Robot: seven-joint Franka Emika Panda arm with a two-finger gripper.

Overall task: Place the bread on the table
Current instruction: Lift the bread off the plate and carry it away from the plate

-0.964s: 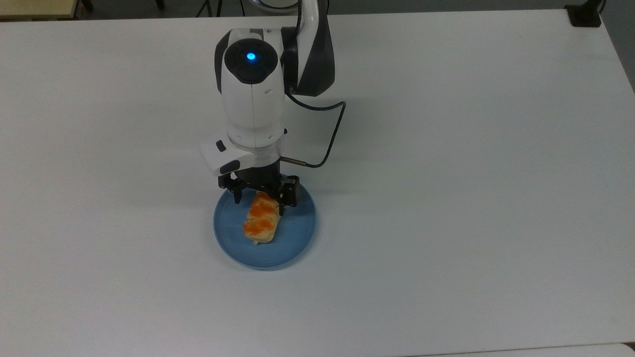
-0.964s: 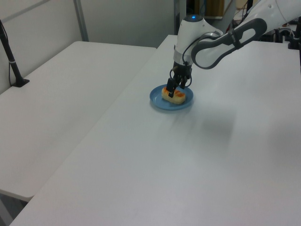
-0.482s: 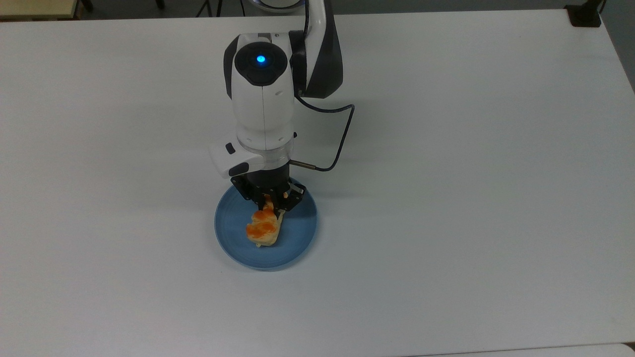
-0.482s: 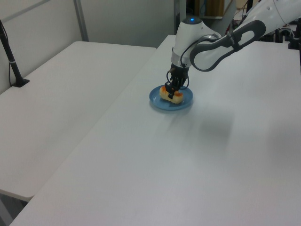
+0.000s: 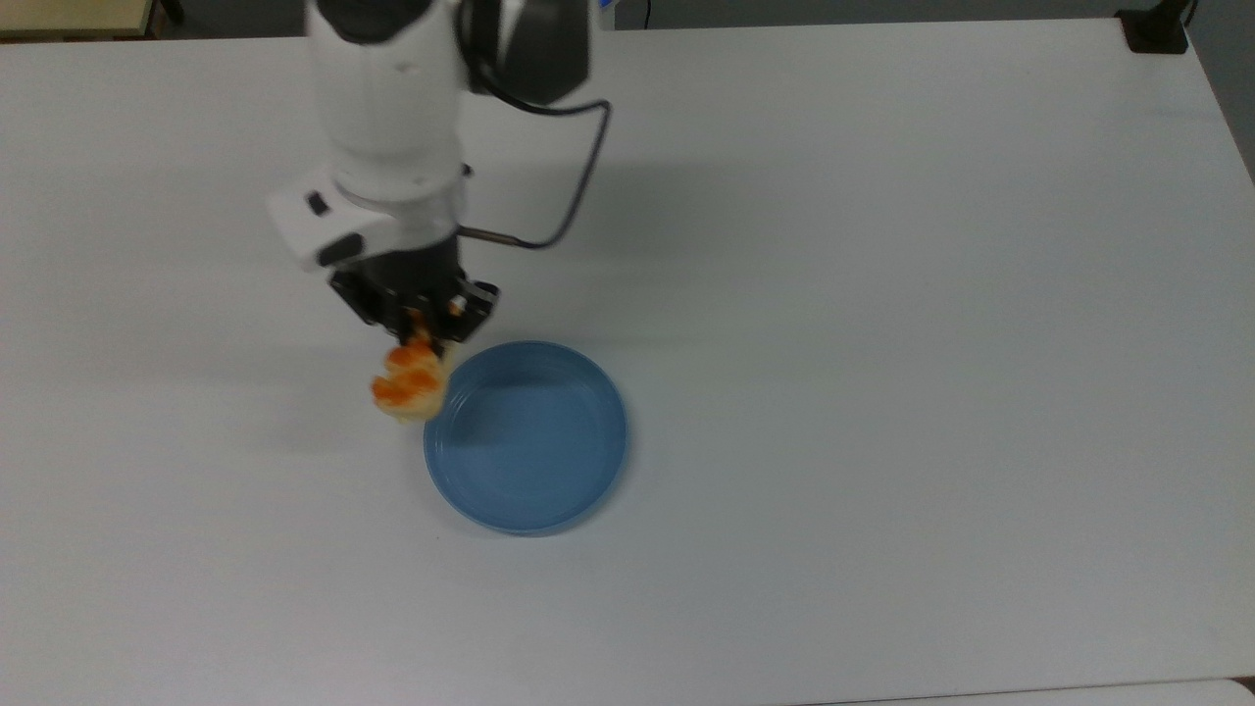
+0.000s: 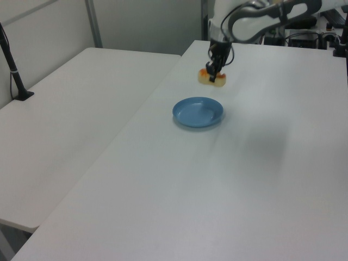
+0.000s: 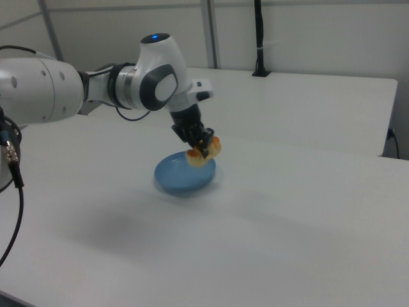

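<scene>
The gripper (image 5: 424,328) is clenched on the upper end of the bread (image 5: 407,384), which hangs below the fingers, clear of the table (image 5: 882,294). In the top view, the bread sits at roughly 10 o'clock from the blue plate (image 5: 529,471), just over its rim. In the right view, the bread (image 7: 204,153) is raised above the plate (image 7: 176,179).

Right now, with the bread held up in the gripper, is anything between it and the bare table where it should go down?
Nothing visible. The gripper holds the bread in the air beside the blue plate, toward the top view's left. The table there is bare white surface.
</scene>
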